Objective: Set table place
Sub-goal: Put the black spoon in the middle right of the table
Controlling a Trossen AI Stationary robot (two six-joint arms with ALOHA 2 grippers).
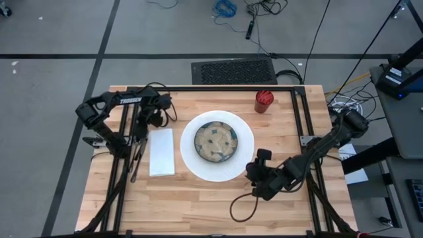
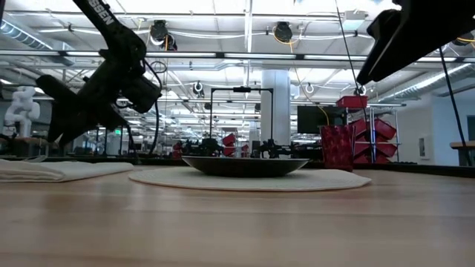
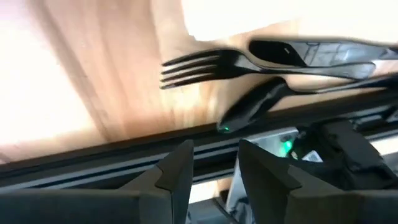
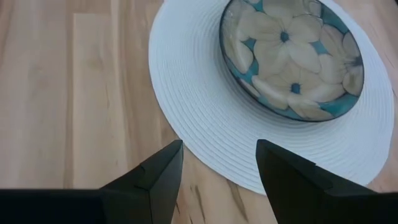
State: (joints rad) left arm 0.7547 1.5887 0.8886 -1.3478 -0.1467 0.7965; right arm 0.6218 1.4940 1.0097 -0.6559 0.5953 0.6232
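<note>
A floral bowl (image 1: 216, 141) (image 4: 292, 56) sits on a round white placemat (image 1: 242, 158) (image 4: 199, 99) in the middle of the wooden table (image 1: 198, 205). A folded white napkin (image 1: 162, 151) lies flat to its left. Left of the napkin, a dark fork (image 3: 205, 65) and two other dark pieces of cutlery (image 1: 136, 157) lie on the wood. My left gripper (image 1: 139, 135) (image 3: 214, 168) hovers open over the black frame rail beside them, with nothing between its fingers. My right gripper (image 1: 253, 174) (image 4: 217, 162) stands open above the table just off the placemat's near right edge.
A red cup (image 1: 264, 101) (image 2: 338, 147) stands at the table's far right. Black frame rails (image 1: 301, 132) run along the table's left, right and far sides. Bare wood lies along the near edge. A loose black cable (image 1: 241, 208) loops near my right arm.
</note>
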